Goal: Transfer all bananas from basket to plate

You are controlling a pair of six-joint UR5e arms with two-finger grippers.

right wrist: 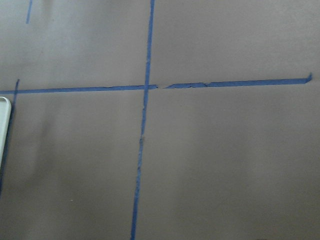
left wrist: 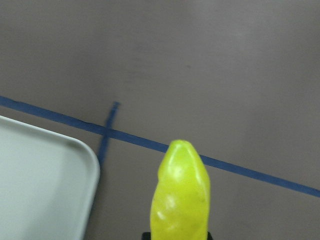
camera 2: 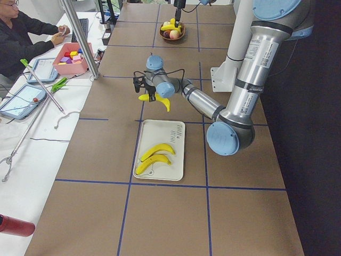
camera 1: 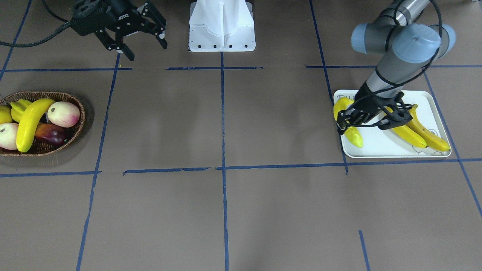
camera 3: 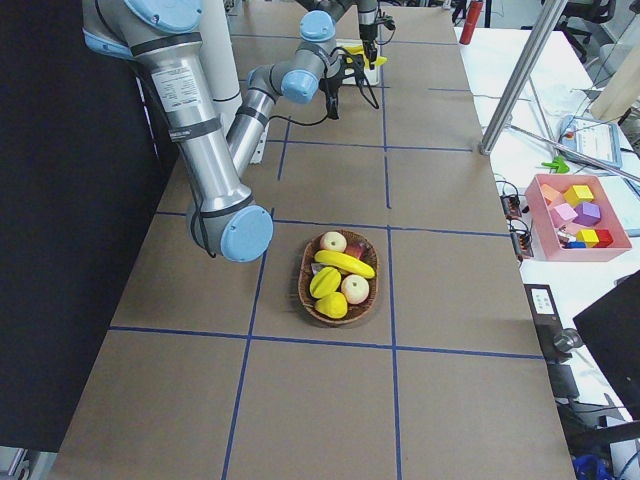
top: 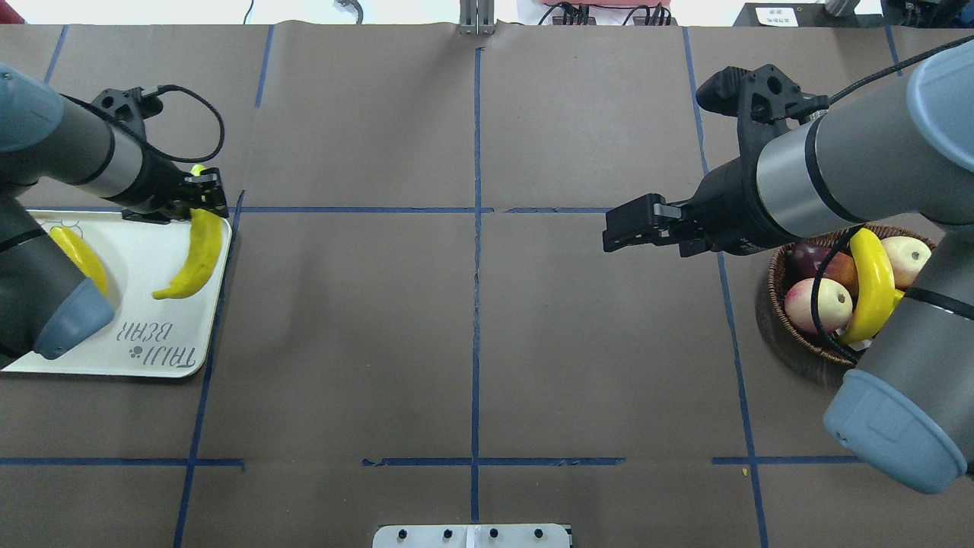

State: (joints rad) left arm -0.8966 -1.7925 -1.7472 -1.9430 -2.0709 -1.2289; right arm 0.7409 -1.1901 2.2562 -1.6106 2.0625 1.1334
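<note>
My left gripper [top: 204, 194] is shut around the middle of a yellow banana [top: 194, 259] and holds it tilted over the edge of the pale plate [top: 144, 251]; the banana's tip shows at the bottom middle of the left wrist view [left wrist: 181, 195]. Two more bananas [camera 1: 408, 134] [camera 1: 429, 132] lie side by side on the plate [camera 1: 380, 145]. One banana [camera 1: 30, 122] lies in the brown wicker basket [camera 1: 77, 130] on top of other fruit. My right gripper [camera 1: 145, 43] is open and empty, raised over bare table, away from the basket [top: 784, 316].
The basket also holds pink-white peaches [camera 1: 63, 114], a yellow starfruit [camera 1: 19, 107] and a dark red fruit [camera 1: 52, 134]. The white robot base [camera 1: 222, 26] stands at the table's middle edge. A pink bin [camera 2: 72, 56] and a seated person are off the table in the left side view.
</note>
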